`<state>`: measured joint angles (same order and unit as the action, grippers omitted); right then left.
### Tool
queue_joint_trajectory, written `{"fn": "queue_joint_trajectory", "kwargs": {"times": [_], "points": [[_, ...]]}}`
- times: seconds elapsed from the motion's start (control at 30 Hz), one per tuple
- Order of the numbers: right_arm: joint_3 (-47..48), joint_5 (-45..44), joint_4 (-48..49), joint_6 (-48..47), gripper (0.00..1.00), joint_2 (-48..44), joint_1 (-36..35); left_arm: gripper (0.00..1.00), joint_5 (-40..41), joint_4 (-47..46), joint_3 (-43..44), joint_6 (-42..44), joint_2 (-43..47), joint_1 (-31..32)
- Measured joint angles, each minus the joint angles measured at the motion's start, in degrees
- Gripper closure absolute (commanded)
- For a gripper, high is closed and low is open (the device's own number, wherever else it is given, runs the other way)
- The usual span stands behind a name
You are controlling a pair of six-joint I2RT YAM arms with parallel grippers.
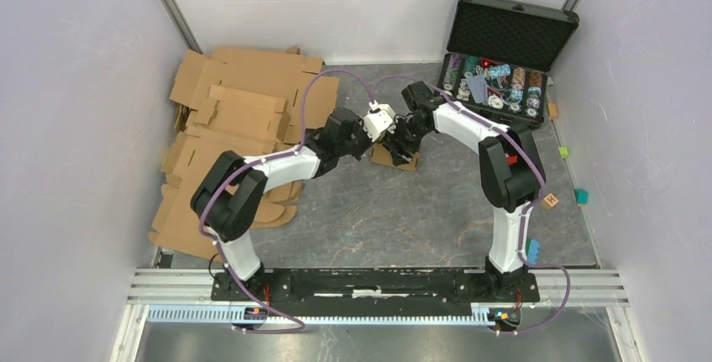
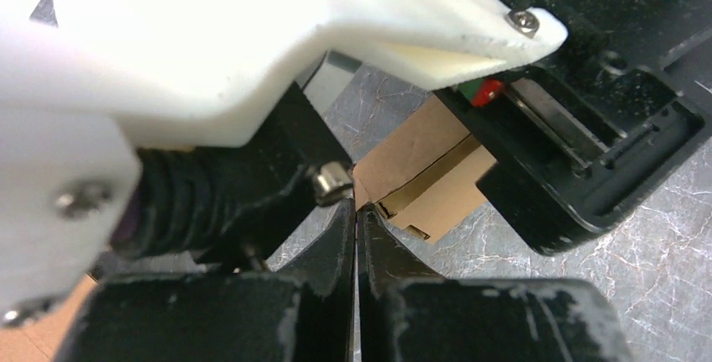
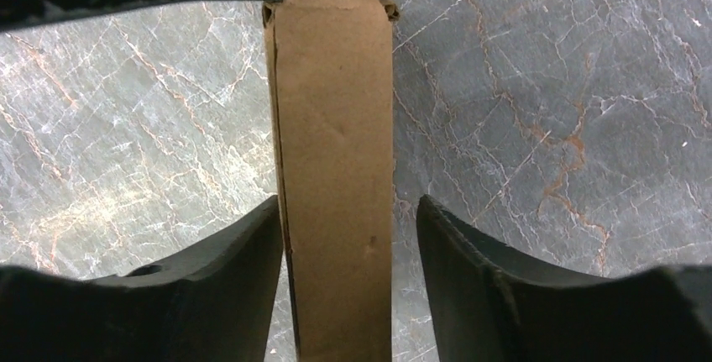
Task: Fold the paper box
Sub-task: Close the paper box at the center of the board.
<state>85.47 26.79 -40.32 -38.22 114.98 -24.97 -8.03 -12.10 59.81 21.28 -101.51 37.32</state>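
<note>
Paper box (image 1: 393, 158) sits mid-table (image 1: 353, 228), between the two grippers and well apart from the sheets (image 1: 243, 110) piled at the left. It looks partly formed, no longer a flat blank. The right wrist view shows one narrow panel (image 3: 336, 127) raised, with small tab notches at its far end. The left wrist view shows a dark open seam between two panels (image 2: 407, 156), so at least one flap seems untucked.

Left gripper (image 2: 357, 215) is fully closed, its tips right at the box's near corner. Whether a cardboard edge is nipped between them cannot be told.

Right gripper (image 3: 348, 211) is parted and straddles the raised panel. One finger (image 3: 252, 253) lies against the panel's edge and the other stands off with a gap, so nothing is clamped.

My judgement is that the task is about midway: the walls are up, while tucking the remaining flaps and closing the seam are left.
</note>
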Motion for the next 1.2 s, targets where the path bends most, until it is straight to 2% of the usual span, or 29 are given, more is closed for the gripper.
{"fn": "queue_joint_trajectory", "kwargs": {"times": [0.07, 0.1, 0.33, 0.47, 0.57, 0.7, 0.87, 1.2], "points": [[-0.6, -0.2, 0.3, 0.1, 0.14, -0.6, 0.0, 0.98, 0.0, -0.1, -0.2, 0.3, 0.2, 0.2], [-1.0, -0.1, 0.6, 0.1, 0.12, -1.0, 0.1, 0.98, 0.1, -0.2, -0.3, 0.7, 0.3, 0.3], [-3.0, 1.6, 0.9, -0.2, 0.15, -3.7, 0.7, 0.98, 0.3, -2.0, -3.1, 4.3, 1.1, 0.5], [-3.5, 2.4, 1.1, -0.5, 0.22, -5.4, 1.2, 0.98, 1.2, -3.0, -4.5, 7.2, 1.2, 0.7], [-3.7, 3.3, 1.3, -0.8, 0.33, -6.2, 1.4, 0.98, 2.1, -3.1, -4.7, 8.5, 1.2, 1.1], [-3.7, 4.2, 0.8, -1.2, 0.37, -6.2, 1.5, 0.98, 2.6, -3.1, -4.7, 9.7, 1.2, 1.5], [-3.7, 4.5, 0.1, -1.7, 0.57, -6.2, 1.5, 0.98, 3.6, -3.1, -4.7, 10.1, 1.2, 1.9], [-3.6, 4.9, -0.1, -2.2, 0.61, -6.2, 1.3, 0.98, 5.2, -2.9, -4.8, 8.6, 1.9, 2.1]]}}
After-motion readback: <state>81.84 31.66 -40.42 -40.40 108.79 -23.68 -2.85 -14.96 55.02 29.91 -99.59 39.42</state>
